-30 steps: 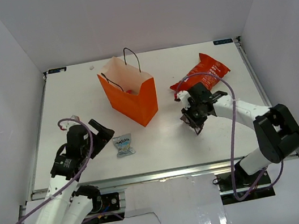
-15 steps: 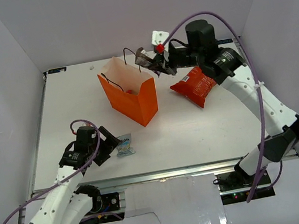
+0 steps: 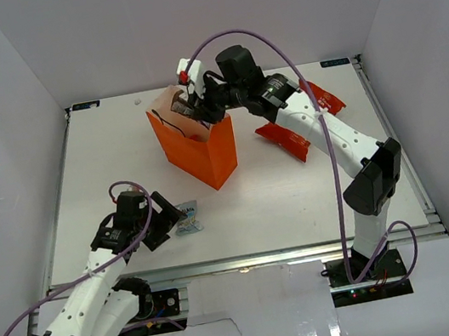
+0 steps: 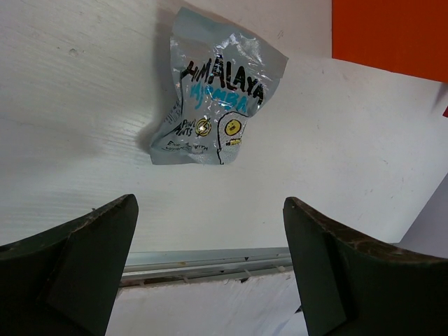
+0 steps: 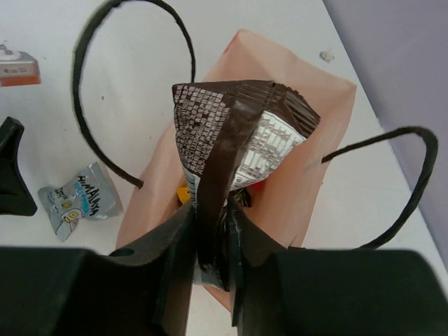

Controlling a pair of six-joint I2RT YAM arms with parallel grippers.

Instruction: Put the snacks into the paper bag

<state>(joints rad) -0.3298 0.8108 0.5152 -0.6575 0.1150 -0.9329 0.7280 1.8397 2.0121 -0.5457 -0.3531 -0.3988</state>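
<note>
Your right arm had swung up over the orange paper bag (image 3: 208, 155), so another snack looked ready to drop in. The red chip bag (image 3: 292, 141) lay half hidden behind that arm. Your right fingers (image 5: 178, 259) pinched the brown-and-white packet (image 5: 238, 140) above the bag's mouth. Your left fingers (image 4: 91, 238) stood wide open over the pale-blue packet (image 4: 213, 105) on the desk (image 3: 118, 151).

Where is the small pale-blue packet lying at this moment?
In the top view the pale-blue packet lies on the table at front left, just ahead of the open left hand, short of the orange paper bag.
</note>
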